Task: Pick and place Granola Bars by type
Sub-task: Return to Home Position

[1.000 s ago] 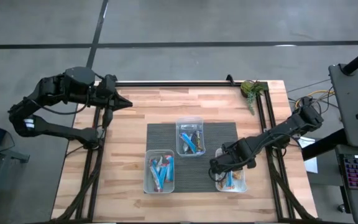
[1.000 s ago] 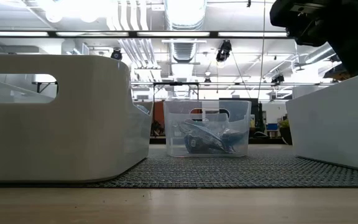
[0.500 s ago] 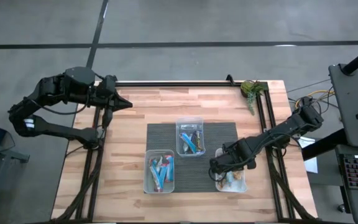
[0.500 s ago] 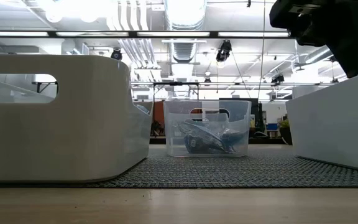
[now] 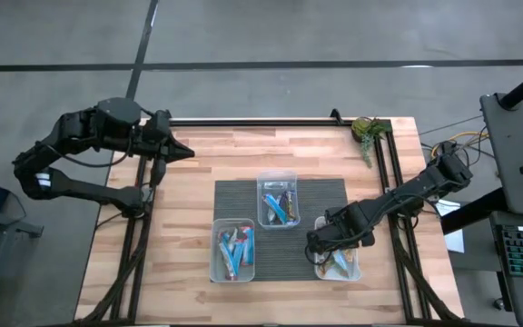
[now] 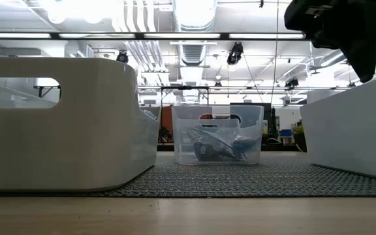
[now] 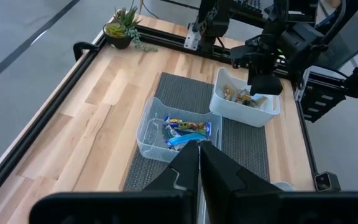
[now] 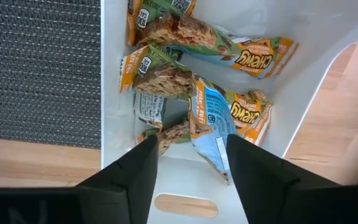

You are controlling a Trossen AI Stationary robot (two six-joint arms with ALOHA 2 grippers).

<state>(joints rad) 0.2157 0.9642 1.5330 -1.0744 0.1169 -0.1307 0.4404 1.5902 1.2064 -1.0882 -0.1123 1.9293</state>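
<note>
- Right gripper (image 8: 190, 140) hangs just above the white bin (image 8: 109, 93), which stands at the mat's (image 5: 325, 195) near corner on the right arm's side. Its 2 fingers (image 8: 143, 163) are spread wide with nothing between them.
- Orange-and-green Chewy granola bars (image 8: 166, 78) lie loose in that bin. 1 of them shows a pale blue back (image 8: 207, 118) and lies across the others.
- From above, the bin sits half on the mat and half on the bare wood of the table (image 5: 189, 209), with the right arm reaching in over the mat's right-hand edge.
- Left gripper (image 5: 185, 152) is well away from the mat, at the table's far corner on the left arm's side. Its fingers (image 7: 191, 163) are pressed together and hold nothing.
- A clear tub (image 5: 277, 178) stands on the middle of the mat toward its far edge, holding blue-wrapped bars (image 7: 187, 127) and some darker ones.
- A pale grey tub (image 5: 217, 256) stands at the mat's near corner on the left arm's side, holding red and blue bars (image 5: 235, 247).
- A small green plant (image 5: 365, 130) sits beyond the mat, at the table's far corner on the right arm's side.
</note>
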